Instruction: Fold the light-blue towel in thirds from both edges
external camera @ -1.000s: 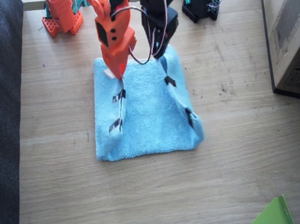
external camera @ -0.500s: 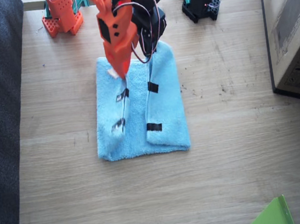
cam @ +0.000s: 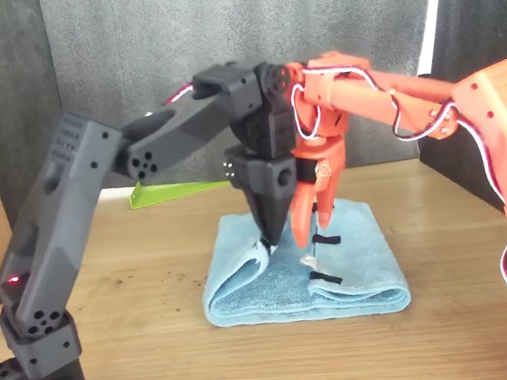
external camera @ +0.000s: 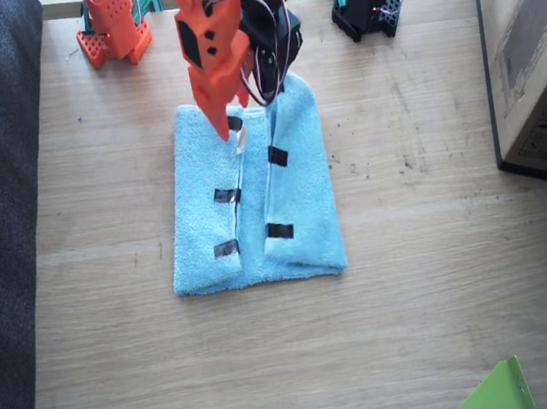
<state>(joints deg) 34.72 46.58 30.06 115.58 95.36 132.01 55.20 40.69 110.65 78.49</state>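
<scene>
On the desk (external camera: 445, 283), your light-blue towel (external camera: 299, 171) lies soft and limp, both edges (external camera: 274, 194) folded in. At its 12 o'clock end, left tool (cam: 267, 235) pinches it; right tool (external camera: 222, 120) looks free, jaws unclear.

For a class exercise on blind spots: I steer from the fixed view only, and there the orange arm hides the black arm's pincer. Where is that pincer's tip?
Observer: In the front view, the left arm's pincer points straight down. Its tip is at the folded-in edge of the light-blue towel, where the cloth rises to meet it.
Operator: And the right arm's pincer, is it on the towel?
Observer: It seems not. Its fingertips look spread and hang just above the cloth, apparently without touching it.
</scene>
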